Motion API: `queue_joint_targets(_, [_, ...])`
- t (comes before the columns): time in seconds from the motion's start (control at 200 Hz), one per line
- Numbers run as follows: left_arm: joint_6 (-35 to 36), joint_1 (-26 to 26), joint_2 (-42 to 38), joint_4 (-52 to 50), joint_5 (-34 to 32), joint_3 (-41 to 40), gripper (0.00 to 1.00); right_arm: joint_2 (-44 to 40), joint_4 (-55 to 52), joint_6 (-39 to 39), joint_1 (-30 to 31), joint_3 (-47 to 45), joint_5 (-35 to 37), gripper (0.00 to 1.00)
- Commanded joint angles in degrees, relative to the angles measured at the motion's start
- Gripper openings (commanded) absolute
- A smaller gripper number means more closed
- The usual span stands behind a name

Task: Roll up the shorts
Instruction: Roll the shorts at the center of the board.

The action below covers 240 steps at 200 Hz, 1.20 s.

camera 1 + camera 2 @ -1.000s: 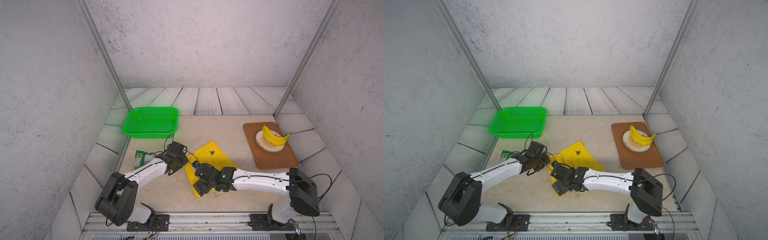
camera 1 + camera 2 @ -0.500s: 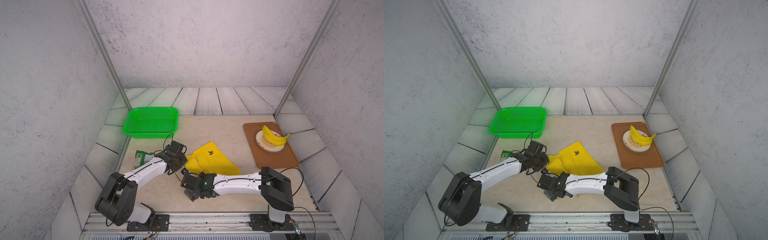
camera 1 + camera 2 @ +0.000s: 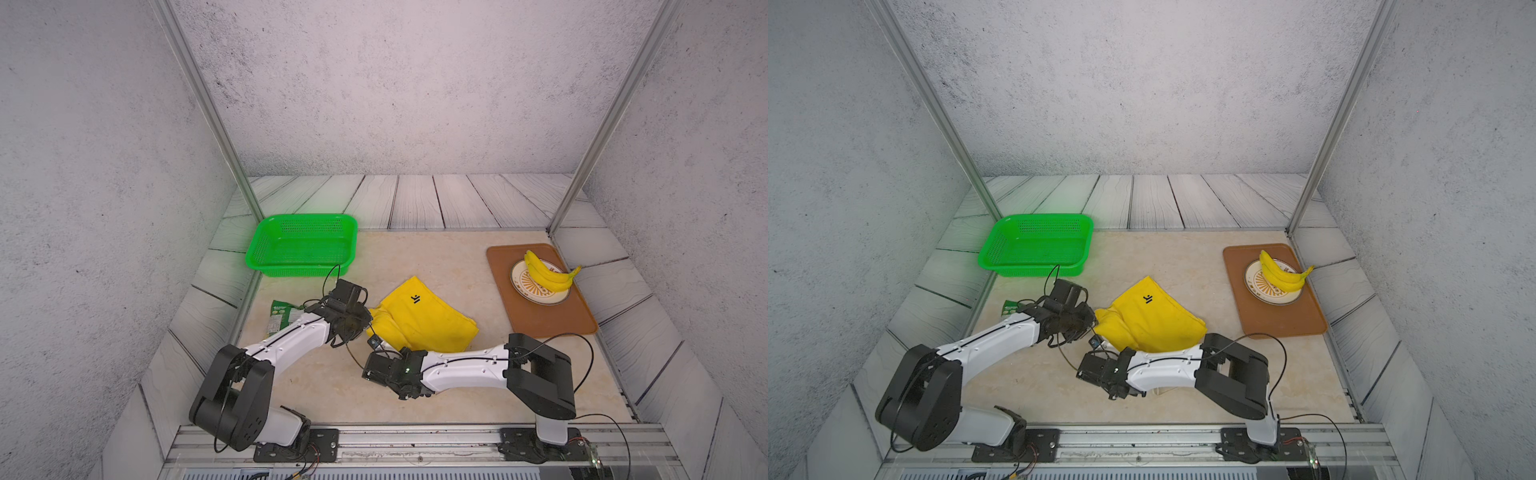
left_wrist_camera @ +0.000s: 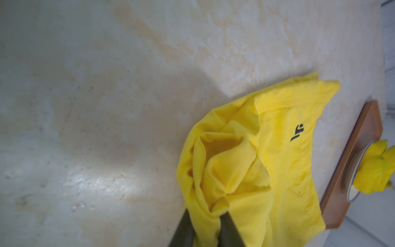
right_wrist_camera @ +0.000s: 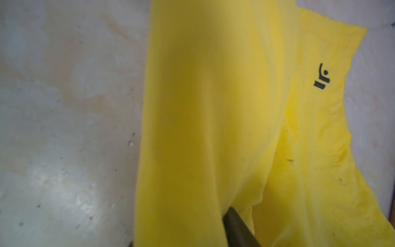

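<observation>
Crumpled yellow shorts (image 3: 428,322) lie on the marbled tabletop (image 3: 415,257) between green mesh basket (image 3: 303,271) and brown tray (image 3: 548,324) of bananas (image 3: 548,277). The left gripper (image 4: 205,213) straddles a bunched fold and the right gripper (image 5: 180,227) is half under cloth; whether either pinches is unclear.

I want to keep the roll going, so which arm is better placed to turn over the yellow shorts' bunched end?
Probably left: the left gripper has the bunched fold of the shorts between its fingers. The right gripper sits at the near edge, cloth draped over it.
</observation>
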Motion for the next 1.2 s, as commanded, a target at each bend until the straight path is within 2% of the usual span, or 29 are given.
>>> queue_joint_targets(0.0, [3.7,1.3,-3.0,-0.5,1.4,1.8,0.57,-4.8,4.2,-2.6,-1.7,-2.7,-7.8,0.4])
queue_joint_targets(0.035, [4.6,1.9,-3.8,-1.2,1.4,2.1,0.64,-5.8,5.5,-3.0,-2.4,-3.5,-10.7,0.39])
queue_joint_targets(0.11, [6.7,3.0,-6.0,-2.9,1.0,2.4,0.7,-8.4,8.4,-3.0,-4.0,-5.3,-16.5,0.37])
queue_joint_targets(0.325, [10.3,3.5,-13.6,-2.2,0.7,-1.5,0.71,-13.0,16.9,1.3,-12.7,-9.6,-39.6,0.36])
queue_joint_targets(0.56, [9.7,3.4,-17.2,10.8,5.4,-11.2,0.71,-11.6,32.9,11.7,-22.5,-17.4,-59.8,0.36])
queue_joint_targets(0.691, [8.8,3.2,-15.6,20.0,6.7,-14.6,0.74,-9.2,43.1,18.5,-26.9,-21.5,-66.0,0.36])
queue_joint_targets(0.956, [5.9,3.0,-5.1,39.8,8.7,-16.3,0.76,-2.6,54.6,25.0,-31.2,-25.2,-70.8,0.36])
queue_joint_targets(1.196, [6.3,3.0,6.8,40.0,8.8,-11.1,0.76,-1.8,56.6,25.6,-33.6,-27.0,-72.2,0.38])
